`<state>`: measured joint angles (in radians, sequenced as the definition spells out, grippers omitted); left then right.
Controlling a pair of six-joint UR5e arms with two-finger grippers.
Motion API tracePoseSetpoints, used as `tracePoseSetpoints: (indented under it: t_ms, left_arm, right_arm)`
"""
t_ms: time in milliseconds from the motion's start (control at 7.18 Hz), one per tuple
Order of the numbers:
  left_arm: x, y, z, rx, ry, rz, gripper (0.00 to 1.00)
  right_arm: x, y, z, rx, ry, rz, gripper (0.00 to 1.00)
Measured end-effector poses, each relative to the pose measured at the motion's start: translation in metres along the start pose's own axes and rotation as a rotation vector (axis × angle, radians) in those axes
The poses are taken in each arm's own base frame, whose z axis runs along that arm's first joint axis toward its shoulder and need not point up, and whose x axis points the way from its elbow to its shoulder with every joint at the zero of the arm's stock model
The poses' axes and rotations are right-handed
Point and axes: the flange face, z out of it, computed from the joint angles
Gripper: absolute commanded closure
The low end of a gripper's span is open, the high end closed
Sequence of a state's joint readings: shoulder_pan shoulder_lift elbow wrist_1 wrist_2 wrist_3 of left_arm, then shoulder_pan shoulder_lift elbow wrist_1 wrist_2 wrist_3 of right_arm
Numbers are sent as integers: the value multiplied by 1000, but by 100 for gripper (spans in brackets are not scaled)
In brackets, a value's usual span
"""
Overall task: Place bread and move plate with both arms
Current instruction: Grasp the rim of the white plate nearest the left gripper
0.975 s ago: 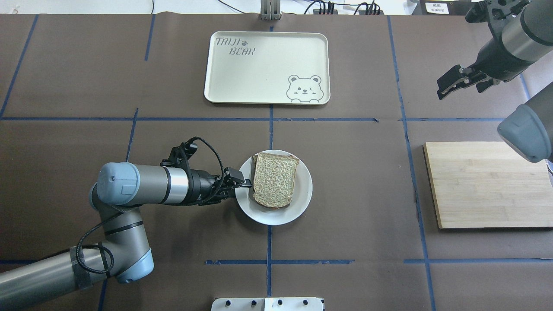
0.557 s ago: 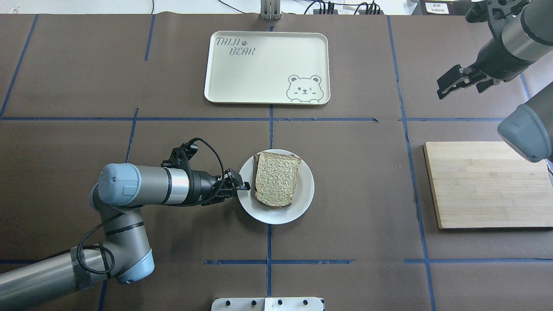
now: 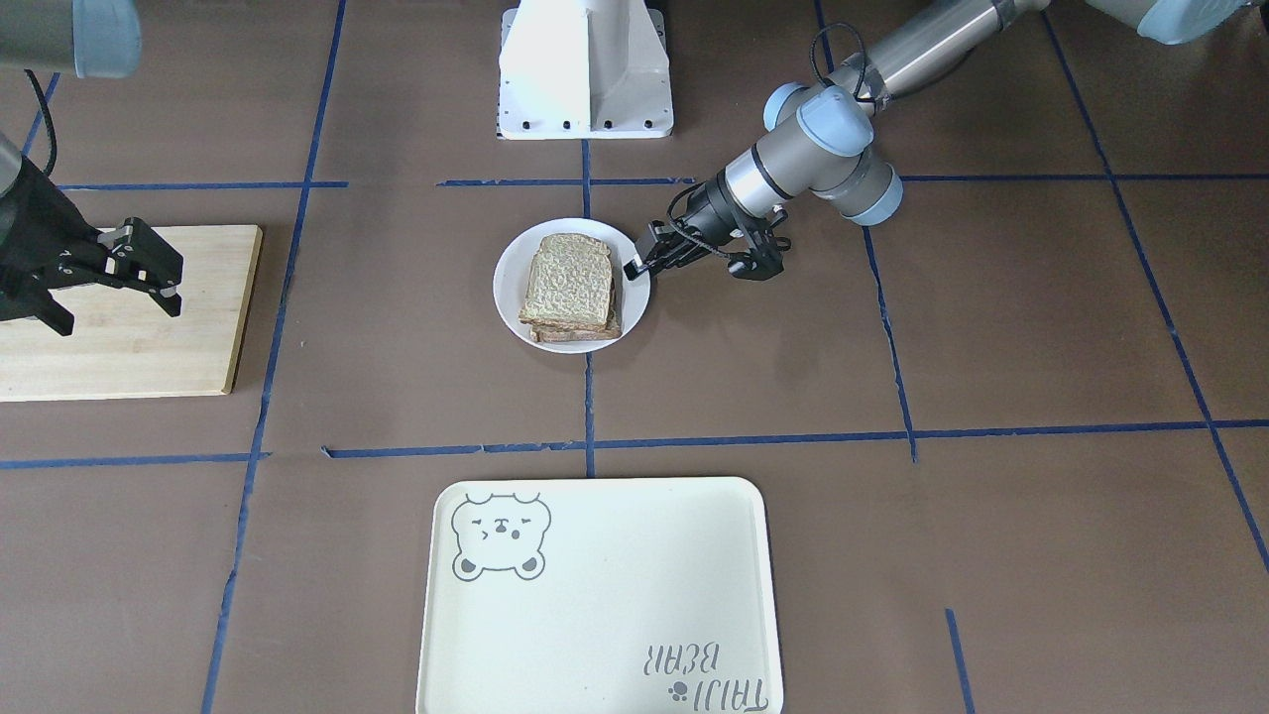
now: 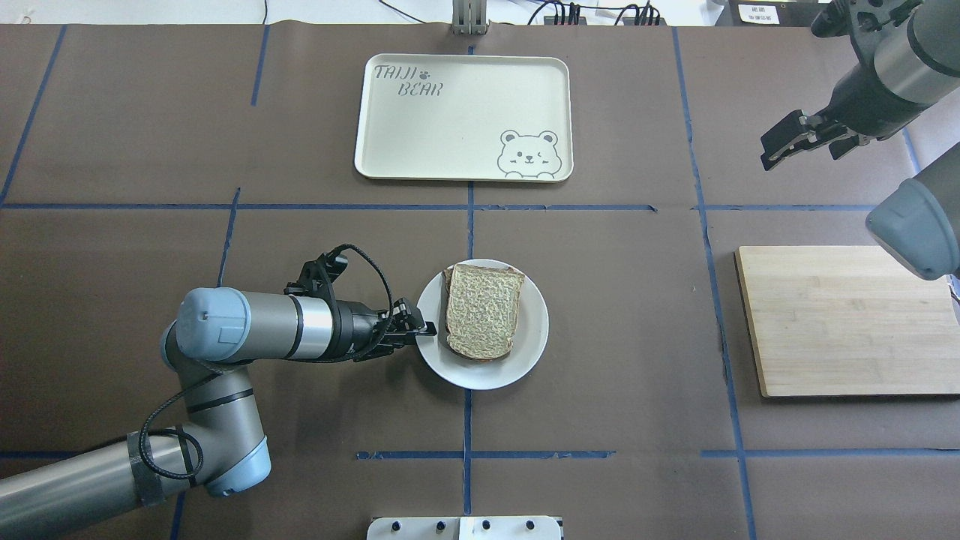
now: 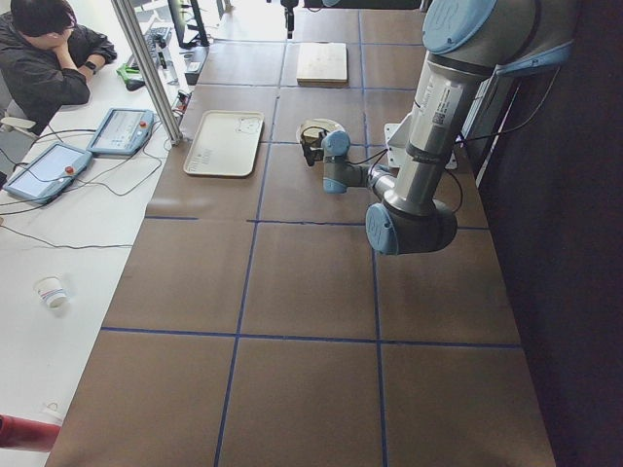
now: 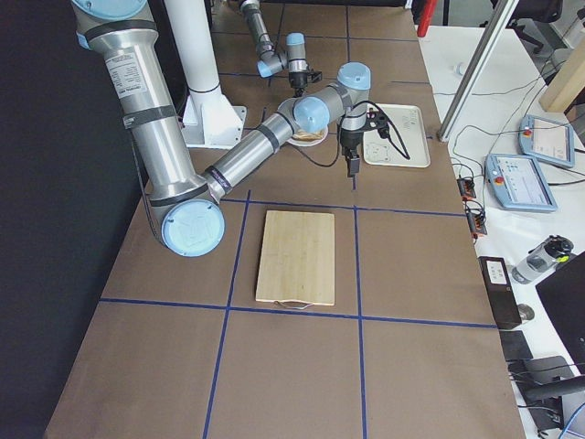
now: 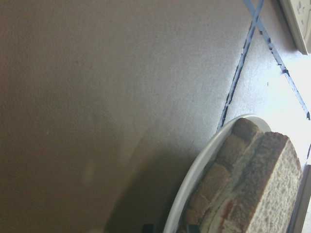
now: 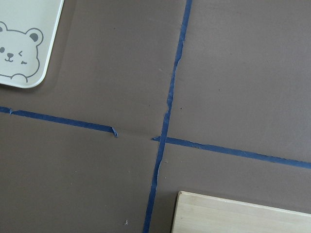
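The white plate (image 4: 535,327) sits at the table's middle. On it lies the bread (image 4: 484,309), a plain beige slice stacked on another slice, with filling between them in the left wrist view (image 7: 252,184). My left gripper (image 4: 427,328) reaches in from the left, and its jaws look part open at the plate's left rim. In the front view the left gripper (image 3: 634,268) touches the plate (image 3: 508,288) beside the bread (image 3: 568,283). My right gripper (image 4: 795,154) is open and empty, held high at the far right, well away from the plate.
A cream bear tray (image 4: 465,116) lies at the table's far side. A wooden cutting board (image 4: 847,319) lies at the right. The white robot base (image 3: 585,69) stands on the near side of the plate. An operator (image 5: 44,49) sits at a side desk.
The plate with the bread has shifted slightly to the right. My left arm has moved right with it, the gripper staying at the rim. The right gripper has barely drifted.
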<state>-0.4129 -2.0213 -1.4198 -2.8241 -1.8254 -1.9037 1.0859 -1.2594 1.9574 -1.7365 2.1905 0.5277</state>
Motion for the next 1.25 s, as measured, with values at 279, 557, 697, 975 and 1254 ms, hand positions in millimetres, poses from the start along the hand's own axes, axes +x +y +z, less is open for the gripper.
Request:
tracePoseSetpoints:
  t_ms: [279, 557, 697, 975, 1254]
  left_arm:
    - [3, 4, 6, -6, 0, -4, 65]
    - [6, 8, 11, -13, 3, -16, 77]
    - [5, 9, 13, -15, 0, -19, 92]
    - [7, 11, 13, -19, 2, -40, 98]
    - [16, 6, 8, -13, 19, -45, 100]
  right_arm:
    - [1, 0, -1, 1, 0, 1, 0]
    - [2, -1, -2, 3, 1, 4, 0]
    - [3, -1, -2, 4, 2, 5, 0]
    - [5, -1, -3, 5, 1, 9, 0]
    - [7, -1, -3, 3, 1, 12, 0]
